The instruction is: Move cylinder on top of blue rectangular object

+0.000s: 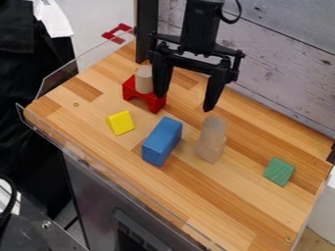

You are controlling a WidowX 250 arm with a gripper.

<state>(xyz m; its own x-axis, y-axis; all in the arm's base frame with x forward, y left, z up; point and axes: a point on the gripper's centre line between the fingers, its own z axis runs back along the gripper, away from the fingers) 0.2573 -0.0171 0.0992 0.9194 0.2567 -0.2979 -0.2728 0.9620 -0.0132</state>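
The black gripper (184, 102) hangs over the back middle of the table, its fingers spread wide with nothing between them. Just left of its left finger, a pale wooden cylinder (144, 80) stands upright on a red arch-shaped block (134, 94). The blue rectangular block (162, 141) lies in front of and below the gripper. To the right of the blue block, a frosted, see-through plastic piece with a rounded upper part (213, 128) stands upright; whether it is one piece or two stacked, I cannot tell.
A yellow block (120, 122) sits left of the blue one. Towards the right is a green block (279, 171). Clear low walls edge the wooden table (229, 206), and a whitewashed plank wall (281, 63) stands behind. A red piece (118, 33) is at the back left corner.
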